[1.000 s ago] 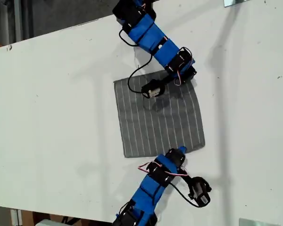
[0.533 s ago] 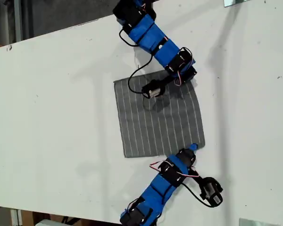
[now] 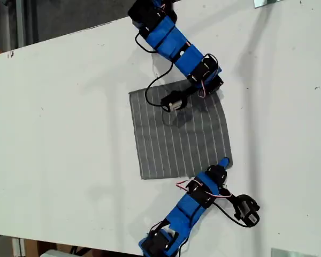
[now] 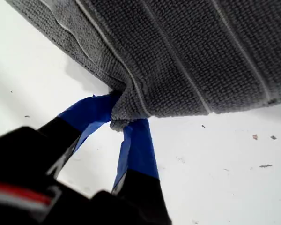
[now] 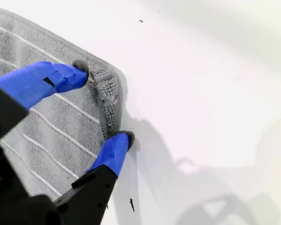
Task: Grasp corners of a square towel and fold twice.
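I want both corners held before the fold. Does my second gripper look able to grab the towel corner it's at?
Probably yes. My second gripper is open, with one finger on each side of the towel's corner. The corner is bunched up between them and nothing blocks it, so closing should pinch it.

The towel (image 3: 179, 132) lies flat on the table (image 3: 64, 118), between the two arms in the exterior view.

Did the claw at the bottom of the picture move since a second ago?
Yes. My second claw slid toward the exterior view's right, along the towel's lower edge in that view, from about mid-edge to the corner.
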Robot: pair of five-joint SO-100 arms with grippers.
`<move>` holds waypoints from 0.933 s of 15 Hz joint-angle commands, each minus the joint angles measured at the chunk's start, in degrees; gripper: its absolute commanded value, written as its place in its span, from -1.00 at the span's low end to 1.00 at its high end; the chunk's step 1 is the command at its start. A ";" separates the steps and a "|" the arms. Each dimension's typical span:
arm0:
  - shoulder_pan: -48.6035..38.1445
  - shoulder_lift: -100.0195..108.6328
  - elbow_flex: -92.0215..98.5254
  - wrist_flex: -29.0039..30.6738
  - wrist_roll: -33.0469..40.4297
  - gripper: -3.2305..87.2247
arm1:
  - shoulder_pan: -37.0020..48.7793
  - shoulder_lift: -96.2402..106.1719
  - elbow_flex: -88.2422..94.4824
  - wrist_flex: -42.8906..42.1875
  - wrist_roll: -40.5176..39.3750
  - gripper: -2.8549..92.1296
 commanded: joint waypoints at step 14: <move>0.09 -2.46 -10.81 8.79 -24.17 -0.94 | -3.34 2.99 -5.45 5.01 2.11 -0.94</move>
